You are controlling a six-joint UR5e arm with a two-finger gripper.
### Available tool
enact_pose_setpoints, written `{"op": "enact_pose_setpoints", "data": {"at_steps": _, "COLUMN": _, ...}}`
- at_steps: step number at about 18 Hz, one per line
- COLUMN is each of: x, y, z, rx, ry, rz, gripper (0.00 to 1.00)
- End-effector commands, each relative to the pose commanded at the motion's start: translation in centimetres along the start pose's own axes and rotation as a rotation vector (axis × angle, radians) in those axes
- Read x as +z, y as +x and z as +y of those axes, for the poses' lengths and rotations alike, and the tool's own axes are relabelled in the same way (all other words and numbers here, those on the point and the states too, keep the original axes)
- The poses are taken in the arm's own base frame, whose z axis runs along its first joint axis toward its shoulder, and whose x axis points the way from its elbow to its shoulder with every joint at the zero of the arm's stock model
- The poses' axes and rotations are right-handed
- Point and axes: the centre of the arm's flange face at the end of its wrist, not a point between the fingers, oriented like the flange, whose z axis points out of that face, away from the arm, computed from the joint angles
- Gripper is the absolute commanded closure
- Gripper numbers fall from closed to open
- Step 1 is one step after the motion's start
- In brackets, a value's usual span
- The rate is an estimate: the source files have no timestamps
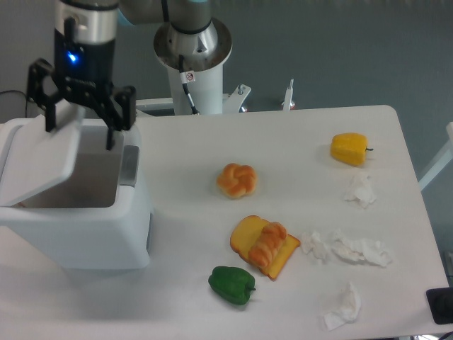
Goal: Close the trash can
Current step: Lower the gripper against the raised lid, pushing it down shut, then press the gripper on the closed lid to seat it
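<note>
At the Left Edge, Lid Half Down

On the surface's (297,142) left side sits the trash can (78,227), its lid (41,163) tilted partway over the opening. Above the lid's far edge hangs the tool (79,134), fingers spread apart and grasping nothing.

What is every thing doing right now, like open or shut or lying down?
trash can: upright, lid tilted half shut
pincer: open, above the lid
bread roll: lying alone
croissant: lying on toast
green pepper: on its side
yellow pepper: on its side
tissues: crumpled
</note>
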Motion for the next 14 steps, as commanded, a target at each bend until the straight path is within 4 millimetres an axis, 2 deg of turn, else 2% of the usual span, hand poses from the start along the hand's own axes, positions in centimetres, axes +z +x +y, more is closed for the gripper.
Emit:
{"op": "enact_pose_setpoints", "data": {"at_steps": 4, "x": 0.7, "y": -2.1, "z": 0.5, "rx": 0.0, "ry": -0.015, "rz": -0.016, "gripper": 0.0}}
{"op": "enact_pose_setpoints", "data": {"at_steps": 14, "x": 4.5, "y": -3.4, "z": 2.0, "rx": -0.007, "ry": -0.077, "rz": -0.056, "gripper": 0.0}}
